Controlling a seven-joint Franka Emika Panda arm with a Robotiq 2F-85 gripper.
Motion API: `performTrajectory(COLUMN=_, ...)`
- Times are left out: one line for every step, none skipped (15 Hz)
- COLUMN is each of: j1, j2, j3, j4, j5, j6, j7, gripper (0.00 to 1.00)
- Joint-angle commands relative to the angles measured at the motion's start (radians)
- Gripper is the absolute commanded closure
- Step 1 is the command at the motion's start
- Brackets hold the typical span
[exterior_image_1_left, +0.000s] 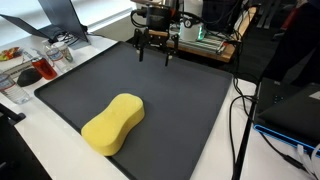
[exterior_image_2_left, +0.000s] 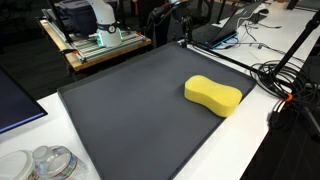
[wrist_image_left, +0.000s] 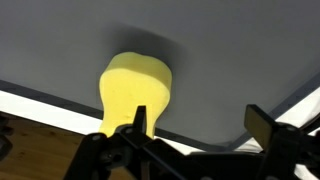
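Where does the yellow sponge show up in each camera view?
Exterior view: yellow sponge low, left of centre.
Exterior view: yellow sponge right of centre, mid-height.
Wrist view: yellow sponge near centre, slightly left.
Shared landmark: the dark mat under it.

A yellow sponge (exterior_image_1_left: 112, 124) lies flat on the dark grey mat (exterior_image_1_left: 160, 85), dry-looking and whole. It's thick and soft-edged, with rounded ends and a slight waist in the middle, rather like a peanut. In both exterior views it sits towards one edge of the mat (exterior_image_2_left: 120, 105), its long side slanted to that edge, lying free.
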Motion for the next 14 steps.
performTrajectory(j1=-0.057, j2=-0.108, j3=0.015, j4=-0.057, j5=0.181, j6=-0.062, j7=-0.208, gripper=0.0)
performTrajectory(j1=-0.062, j2=-0.117, j3=0.004, j4=-0.043, j5=0.221, j6=-0.093, j7=-0.257, gripper=0.0)
performTrajectory(j1=-0.071, j2=-0.119, j3=-0.011, j4=-0.015, j5=0.242, j6=-0.133, j7=-0.303, gripper=0.0)
performTrajectory(j1=-0.08, j2=-0.119, j3=-0.025, j4=0.011, j5=0.269, j6=-0.169, j7=-0.355, gripper=0.0)
performTrajectory(j1=-0.09, j2=-0.117, j3=-0.041, j4=0.038, j5=0.282, j6=-0.201, j7=-0.397, gripper=0.0)
performTrajectory(j1=-0.093, j2=-0.113, j3=-0.053, j4=0.066, j5=0.339, j6=-0.229, j7=-0.494, gripper=0.0)
performTrajectory(j1=-0.103, j2=-0.101, j3=-0.069, j4=0.097, j5=0.368, j6=-0.24, j7=-0.551, gripper=0.0)
performTrajectory(j1=-0.109, j2=-0.091, j3=-0.087, j4=0.127, j5=0.381, j6=-0.271, j7=-0.595, gripper=0.0)
performTrajectory(j1=-0.117, j2=-0.08, j3=-0.1, j4=0.155, j5=0.417, j6=-0.283, j7=-0.657, gripper=0.0)
performTrajectory(j1=-0.129, j2=-0.066, j3=-0.113, j4=0.187, j5=0.427, j6=-0.302, j7=-0.698, gripper=0.0)
performTrajectory(j1=-0.139, j2=-0.055, j3=-0.123, j4=0.213, j5=0.436, j6=-0.318, j7=-0.738, gripper=0.0)
performTrajectory(j1=-0.149, j2=-0.043, j3=-0.128, j4=0.241, j5=0.46, j6=-0.328, j7=-0.791, gripper=0.0)
performTrajectory(j1=-0.16, j2=-0.029, j3=-0.133, j4=0.272, j5=0.463, j6=-0.344, j7=-0.825, gripper=0.0)
performTrajectory(j1=-0.17, j2=-0.015, j3=-0.135, j4=0.3, j5=0.472, j6=-0.354, j7=-0.861, gripper=0.0)
